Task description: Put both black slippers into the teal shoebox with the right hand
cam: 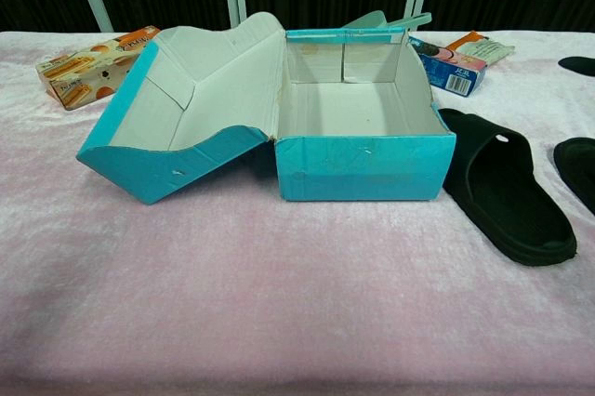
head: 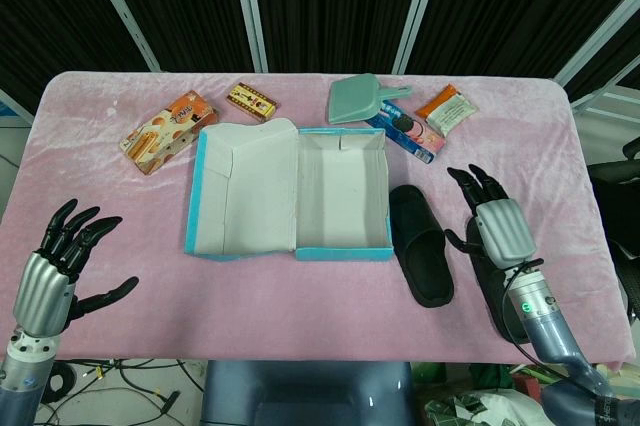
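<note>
The teal shoebox (head: 340,253) stands open at mid-table, its white inside bare and its lid (head: 245,191) folded out to the left. One black slipper (head: 420,244) lies flat just right of the box, toe toward the far side; the chest view shows the slipper (cam: 507,187) beside the box's front wall (cam: 363,168). A second black slipper (head: 497,296) lies further right, mostly hidden under my right hand (head: 495,224) and wrist; its edge (cam: 578,168) shows in the chest view. That hand hovers back-up with fingers spread, holding nothing. My left hand (head: 65,261) is open near the front left edge.
Along the far side lie two orange snack boxes (head: 167,131) (head: 252,100), a teal dustpan (head: 365,99), a blue biscuit pack (head: 405,131) and an orange packet (head: 446,109). A pink cloth covers the table (head: 300,306).
</note>
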Robot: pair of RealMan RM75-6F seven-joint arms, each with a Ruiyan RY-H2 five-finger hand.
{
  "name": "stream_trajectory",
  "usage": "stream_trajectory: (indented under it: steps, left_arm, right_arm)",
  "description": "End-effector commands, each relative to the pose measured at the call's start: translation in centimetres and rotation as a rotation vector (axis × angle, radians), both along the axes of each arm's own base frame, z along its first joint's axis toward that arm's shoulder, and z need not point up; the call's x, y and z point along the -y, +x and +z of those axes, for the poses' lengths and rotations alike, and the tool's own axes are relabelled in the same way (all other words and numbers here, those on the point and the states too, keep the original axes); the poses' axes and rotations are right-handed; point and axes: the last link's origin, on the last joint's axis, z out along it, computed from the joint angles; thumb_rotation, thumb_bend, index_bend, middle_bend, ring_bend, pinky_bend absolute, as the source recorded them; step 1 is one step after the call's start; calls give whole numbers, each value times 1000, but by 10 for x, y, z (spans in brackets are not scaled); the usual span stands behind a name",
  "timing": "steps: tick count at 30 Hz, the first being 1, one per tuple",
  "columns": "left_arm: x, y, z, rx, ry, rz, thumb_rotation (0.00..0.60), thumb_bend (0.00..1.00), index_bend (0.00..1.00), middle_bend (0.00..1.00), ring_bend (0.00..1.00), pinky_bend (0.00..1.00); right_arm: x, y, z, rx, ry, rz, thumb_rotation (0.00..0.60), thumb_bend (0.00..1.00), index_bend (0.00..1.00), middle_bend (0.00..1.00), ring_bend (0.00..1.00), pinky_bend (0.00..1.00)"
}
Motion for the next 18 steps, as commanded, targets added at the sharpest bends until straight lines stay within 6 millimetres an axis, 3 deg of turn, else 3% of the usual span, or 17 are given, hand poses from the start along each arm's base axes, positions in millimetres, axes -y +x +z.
stream_trajectory:
  steps: [1, 11, 18]
  left_arm:
    - [-7, 5, -1, -10, -5, -6, 600, 26, 154, 247, 132, 71]
    - [-10, 3, 0, -111, -2, 67, 600, 16, 154, 229, 132, 68]
    - [-8, 4, -1, -174, -28, 139, 600, 9, 138, 200, 128, 67]
  right_arm:
    - [2, -2, 1, -8, -2, -11, 600, 184, 38, 114, 41, 148]
    - [0, -4, -9, -110, 119, -30, 600, 63, 38, 71, 3, 142]
    - [30, 3, -29, -195, 252, -69, 600, 63, 35, 61, 0, 142]
